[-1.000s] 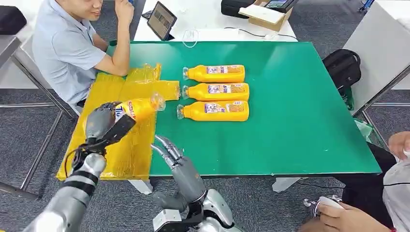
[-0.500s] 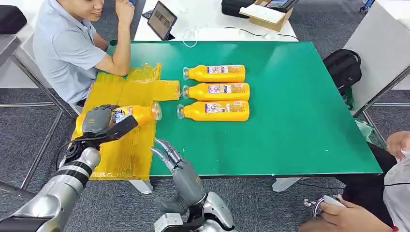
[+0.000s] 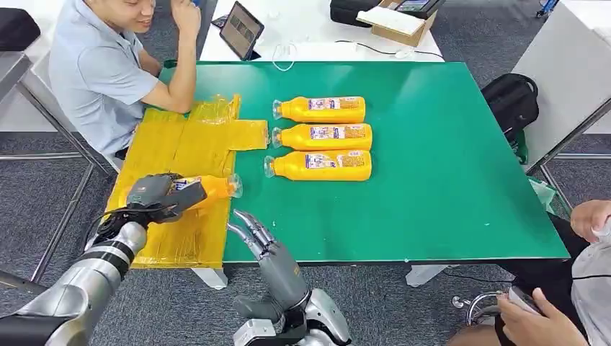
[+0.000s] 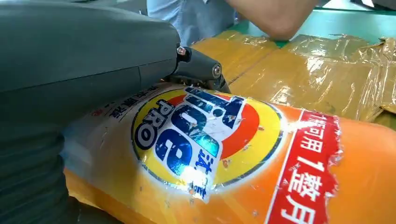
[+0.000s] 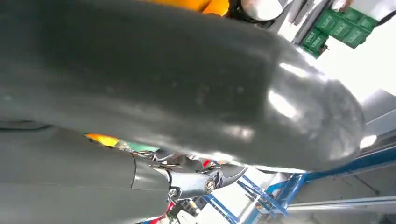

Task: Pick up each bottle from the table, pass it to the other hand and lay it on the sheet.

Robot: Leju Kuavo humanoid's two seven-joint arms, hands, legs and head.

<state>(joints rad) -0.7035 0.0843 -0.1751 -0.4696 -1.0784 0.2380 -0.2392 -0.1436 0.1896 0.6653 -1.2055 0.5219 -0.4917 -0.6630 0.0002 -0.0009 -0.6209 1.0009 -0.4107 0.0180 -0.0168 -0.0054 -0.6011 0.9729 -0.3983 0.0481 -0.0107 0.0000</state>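
Head view: the left hand (image 3: 155, 193) grips an orange bottle (image 3: 209, 188) round its labelled body, lying low over the yellow sheet (image 3: 189, 144) at the table's (image 3: 432, 202) near left. The right hand (image 3: 253, 232) hovers empty at the near edge, fingers spread. Three more bottles (image 3: 320, 137) lie in a row to the right. The bottle looks full, so fairly heavy, with glossy, slippery plastic; the broad middle seems the surest hold.

Orange plastic bottle with blue-red label (image 3: 205, 189) lying on its side on crinkled yellow plastic sheet (image 3: 189, 144); three matching orange bottles (image 3: 322, 137) lying parallel on green surface (image 3: 432, 180).
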